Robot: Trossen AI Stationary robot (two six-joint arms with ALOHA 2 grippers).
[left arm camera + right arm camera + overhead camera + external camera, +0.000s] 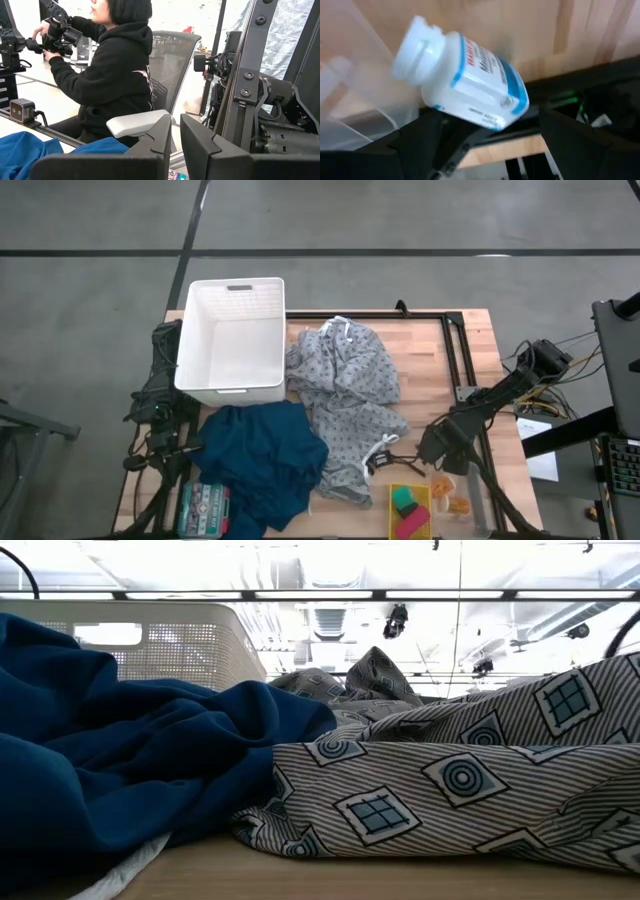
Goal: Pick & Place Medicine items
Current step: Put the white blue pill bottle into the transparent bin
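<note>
bottle (470, 82) lies tilted between right tool (485, 140) fingers.

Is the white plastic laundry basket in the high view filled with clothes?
No, the white plastic laundry basket shows a bare inside, while the dark blue cloth and the grey patterned cloth lie on the wooden table.

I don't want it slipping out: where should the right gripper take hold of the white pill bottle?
Judging by the right wrist view, grip the bottle across its labelled body, not the cap. The body is the broad, straight-sided part; the cap end is narrower and stepped. The bottle is tilted, so the right gripper should probably come square to its long side.
</note>
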